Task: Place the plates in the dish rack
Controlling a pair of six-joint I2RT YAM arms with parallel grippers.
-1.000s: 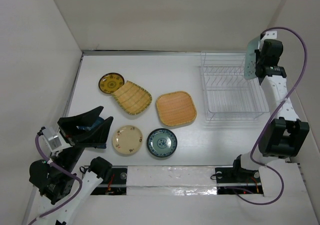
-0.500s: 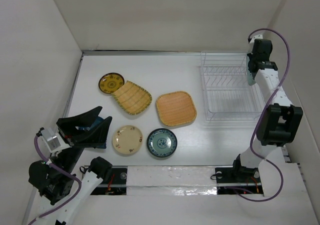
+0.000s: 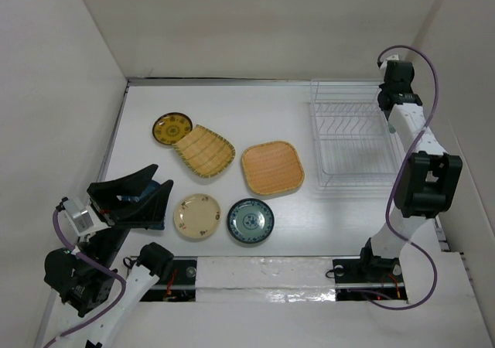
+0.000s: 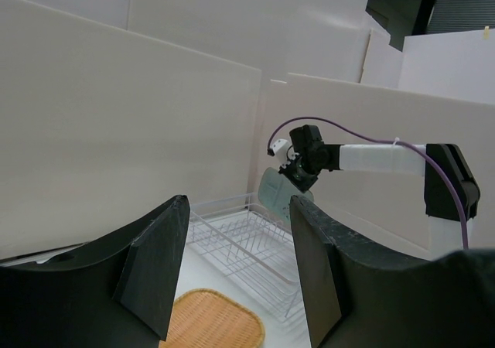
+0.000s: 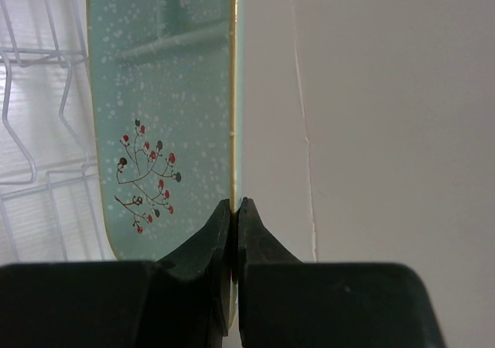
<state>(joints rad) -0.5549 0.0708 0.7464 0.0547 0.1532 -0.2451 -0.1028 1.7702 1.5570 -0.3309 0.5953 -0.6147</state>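
My right gripper (image 5: 234, 205) is shut on the rim of the pale green rectangular plate (image 5: 162, 93), which has a small berry-branch pattern. It holds the plate on edge over the far right end of the white wire dish rack (image 3: 352, 139), close to the right wall. The plate (image 4: 274, 193) also shows from the left wrist view above the rack (image 4: 247, 243). My left gripper (image 3: 135, 197) is open and empty at the near left. Lying flat on the table are the yellow plate (image 3: 172, 127), two tan woven plates (image 3: 204, 150) (image 3: 271, 168), the cream plate (image 3: 196, 215) and the teal-blue plate (image 3: 250, 220).
White walls enclose the table on the left, back and right; the right wall (image 5: 371, 131) is very close to the held plate. The rack's slots (image 5: 31, 170) hold nothing that I can see. The right arm's purple cable (image 3: 421, 62) loops above the rack.
My right arm has swung in toward the rack's far right end and turned the green plate edge-on to the top camera. The left arm and the table plates have not moved.
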